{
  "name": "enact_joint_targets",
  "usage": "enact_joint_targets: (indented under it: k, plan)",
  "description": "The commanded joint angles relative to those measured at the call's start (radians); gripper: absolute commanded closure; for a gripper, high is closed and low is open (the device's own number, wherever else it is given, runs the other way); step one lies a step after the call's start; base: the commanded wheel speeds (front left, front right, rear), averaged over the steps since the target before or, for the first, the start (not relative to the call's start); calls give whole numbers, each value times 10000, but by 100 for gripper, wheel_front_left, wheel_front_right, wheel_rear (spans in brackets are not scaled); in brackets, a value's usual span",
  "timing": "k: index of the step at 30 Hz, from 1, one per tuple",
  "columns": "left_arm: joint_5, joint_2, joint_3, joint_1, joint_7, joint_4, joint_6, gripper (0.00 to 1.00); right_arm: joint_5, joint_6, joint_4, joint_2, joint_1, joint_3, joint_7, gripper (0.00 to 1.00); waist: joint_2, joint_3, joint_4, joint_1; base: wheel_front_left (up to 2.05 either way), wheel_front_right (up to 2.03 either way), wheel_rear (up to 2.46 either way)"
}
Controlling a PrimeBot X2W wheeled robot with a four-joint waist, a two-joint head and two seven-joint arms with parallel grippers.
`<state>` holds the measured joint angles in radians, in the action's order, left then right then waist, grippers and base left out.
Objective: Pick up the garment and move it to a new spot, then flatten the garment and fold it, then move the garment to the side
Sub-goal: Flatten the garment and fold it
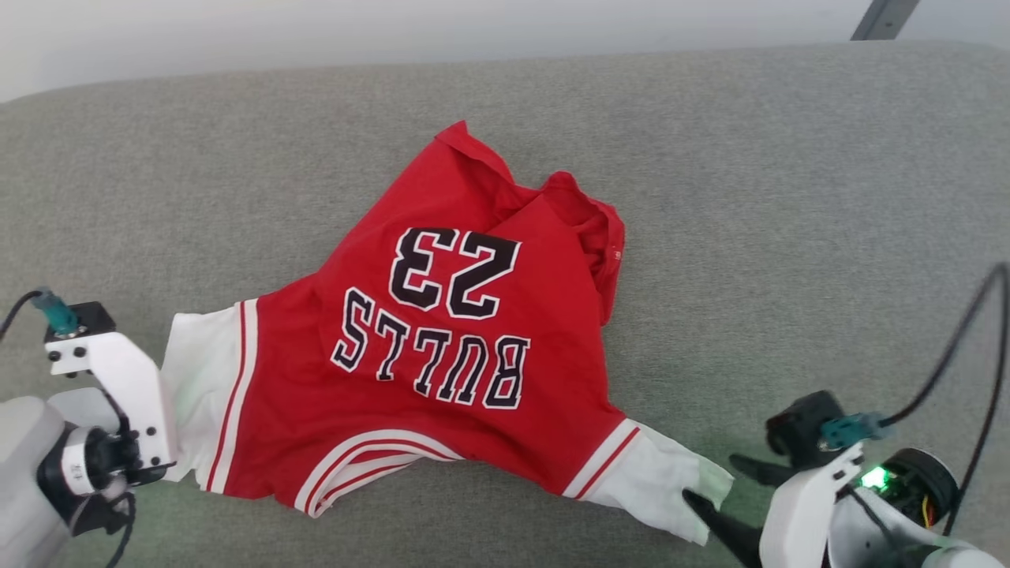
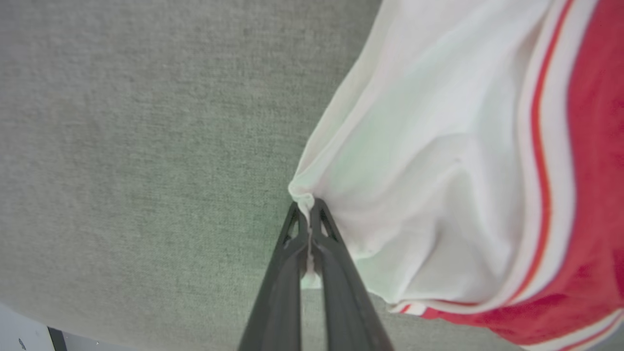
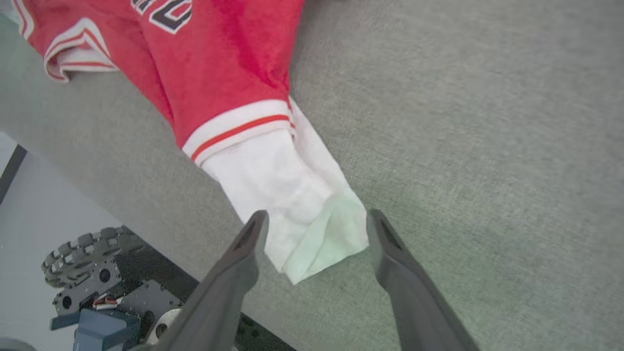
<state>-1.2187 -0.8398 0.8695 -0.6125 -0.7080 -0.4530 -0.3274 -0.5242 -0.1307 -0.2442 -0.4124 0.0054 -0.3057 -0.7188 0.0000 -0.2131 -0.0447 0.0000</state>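
The garment (image 1: pixel 442 347), a red jersey with black "BULLS 23" lettering upside down to me, lies partly spread on the grey cloth surface (image 1: pixel 789 197), its far hem bunched. My left gripper (image 2: pixel 308 210) is shut on the rumpled edge of the left white sleeve (image 2: pixel 429 161); in the head view its white wrist mount (image 1: pixel 118 386) sits against that sleeve. My right gripper (image 1: pixel 710 478) is open, one finger on each side of the right white sleeve's end (image 3: pixel 312 214), which lies flat on the surface between the right gripper (image 3: pixel 317 220) jaws.
The grey surface's front edge runs diagonally through the right wrist view, with my wheeled base (image 3: pixel 83 263) and pale floor below it. A dark bar (image 1: pixel 884 20) leans at the far top right. Bare grey cloth extends right of and beyond the jersey.
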Motion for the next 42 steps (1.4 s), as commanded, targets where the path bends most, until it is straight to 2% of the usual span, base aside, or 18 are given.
enact_joint_targets:
  k: [1,6,11,12,13,14,19,28,36,42]
  plan:
    - [127,162,79,-38,-37,116,-42,100,30,0,-66,-85,-142,-152,-375,0,0,-77,142,0,0,0,0]
    - [238,336,152,-285,-18,285,-22,100,142,0,338,-161,-422,-587,-1092,0,0,-234,389,0,0,0,0]
    - [375,570,211,-568,21,339,50,100,426,1,1334,-326,-1026,-1386,-1536,0,0,-432,638,0,0,0,0]
    - [393,620,215,-585,46,325,59,100,398,1,1646,-288,-1105,-1517,-1566,16,0,-458,669,0,0,0,0]
    - [420,681,232,-620,42,309,75,100,542,1,1883,-426,-1279,-1743,-1548,71,0,-485,715,0,0,0,0]
    - [412,729,220,-659,88,294,111,100,492,3,2138,-449,-1382,-1868,-1526,100,0,-510,745,0,0,0,0]
    - [422,833,132,-831,266,233,231,100,173,29,2759,-323,-2073,-1441,-884,100,0,-485,818,0,0,0,0]
    - [543,557,-101,-1473,226,901,341,100,-730,6,2257,-646,-3172,-335,-875,100,0,-28,757,0,0,0,0]
    - [936,398,-225,-2618,-18,1682,523,100,-1363,1,2046,-870,-4701,-80,-1066,100,0,592,648,0,0,0,0]
    - [1270,472,-284,-3692,-273,1912,624,100,-1824,1,2295,-793,-6171,-15,-903,100,0,1009,532,0,0,0,0]
